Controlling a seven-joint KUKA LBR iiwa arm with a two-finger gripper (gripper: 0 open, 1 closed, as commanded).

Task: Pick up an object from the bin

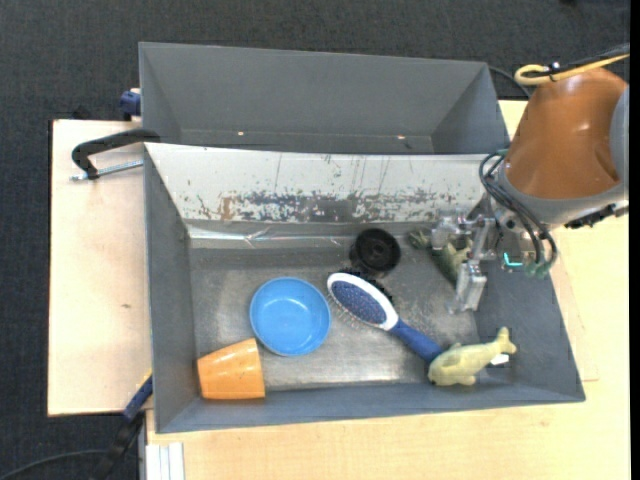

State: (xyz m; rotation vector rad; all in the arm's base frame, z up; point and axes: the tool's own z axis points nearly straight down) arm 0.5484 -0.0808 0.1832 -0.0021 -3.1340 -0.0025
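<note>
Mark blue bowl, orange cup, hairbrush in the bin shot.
blue bowl [290, 316]: camera view, on the inside of its bottom.
orange cup [232, 371]: camera view, on the middle of its side wall.
hairbrush [362, 303]: camera view, on the centre of its bristle head.

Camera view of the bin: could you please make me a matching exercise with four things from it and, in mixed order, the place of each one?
Things:
1. blue bowl
2. orange cup
3. yellowish toy fish
4. black round thing

Places:
A. lower right corner of the bin floor
B. at the foot of the far wall
C. lower left corner, lying on its side
D. middle of the floor, left of the blue hairbrush

Pairs: 1-D, 2-C, 3-A, 4-B.
</note>
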